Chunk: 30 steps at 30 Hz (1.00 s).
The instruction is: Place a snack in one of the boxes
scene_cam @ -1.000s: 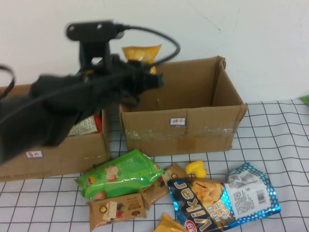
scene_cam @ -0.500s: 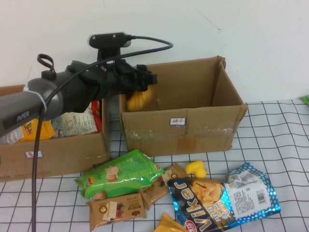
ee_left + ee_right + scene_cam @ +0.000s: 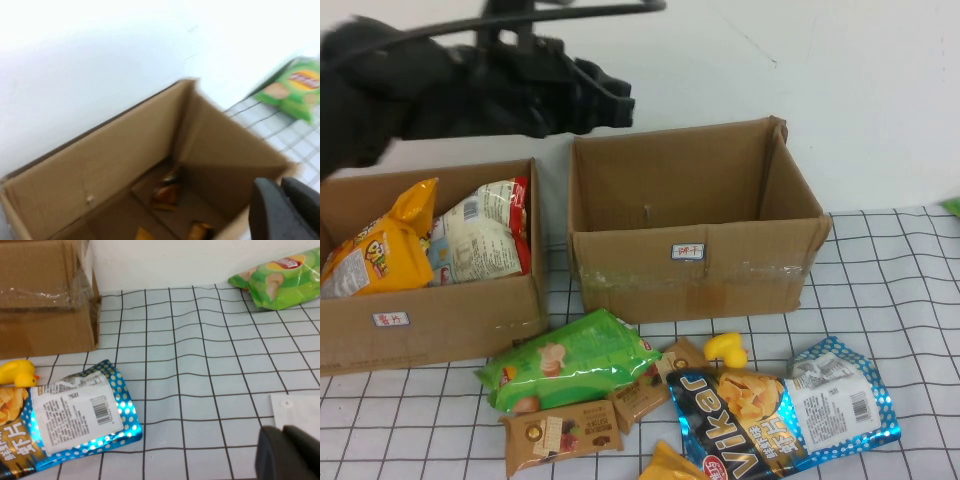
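An orange-yellow crisp bag [image 3: 375, 255] with red-and-white lettering lies in the wide, low box [image 3: 430, 325] with the red-marked label, beside a white-and-red bag [image 3: 480, 235]. My left gripper [image 3: 618, 100] is raised above the rear left corner of the taller box [image 3: 695, 270]. It is shut and empty in the left wrist view [image 3: 280, 186]. That view looks down into the taller box [image 3: 100, 170], where small orange packets [image 3: 167, 192] lie on the floor. My right gripper [image 3: 284, 432] is shut and empty, low over the table at the right, out of the high view.
On the checked cloth in front of the boxes lie a green bag [image 3: 570, 360], brown packets [image 3: 560, 435], a yellow duck [image 3: 727, 350] and the blue "Vikar" bag [image 3: 780, 415]. Another green bag [image 3: 280, 282] lies far right. A white sheet [image 3: 300, 410] lies by my right gripper.
My left arm has risen above the taller box. The orange-yellow bag seen under its gripper inside that box no longer shows in the high view.
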Each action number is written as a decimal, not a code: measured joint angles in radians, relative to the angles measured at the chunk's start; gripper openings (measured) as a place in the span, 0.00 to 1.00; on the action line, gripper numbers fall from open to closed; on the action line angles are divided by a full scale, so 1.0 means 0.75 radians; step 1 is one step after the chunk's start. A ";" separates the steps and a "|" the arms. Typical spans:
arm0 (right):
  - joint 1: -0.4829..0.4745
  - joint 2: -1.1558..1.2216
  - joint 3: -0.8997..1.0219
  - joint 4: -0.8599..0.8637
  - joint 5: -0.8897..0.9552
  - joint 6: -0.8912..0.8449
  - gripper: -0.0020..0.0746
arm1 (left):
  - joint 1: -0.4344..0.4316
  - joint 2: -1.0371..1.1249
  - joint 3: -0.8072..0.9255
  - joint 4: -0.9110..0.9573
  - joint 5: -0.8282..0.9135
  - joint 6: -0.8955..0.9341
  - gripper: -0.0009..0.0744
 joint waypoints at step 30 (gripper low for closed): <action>0.000 0.000 0.000 0.000 0.000 0.000 0.02 | -0.014 -1.814 1.395 0.001 -0.509 0.148 0.01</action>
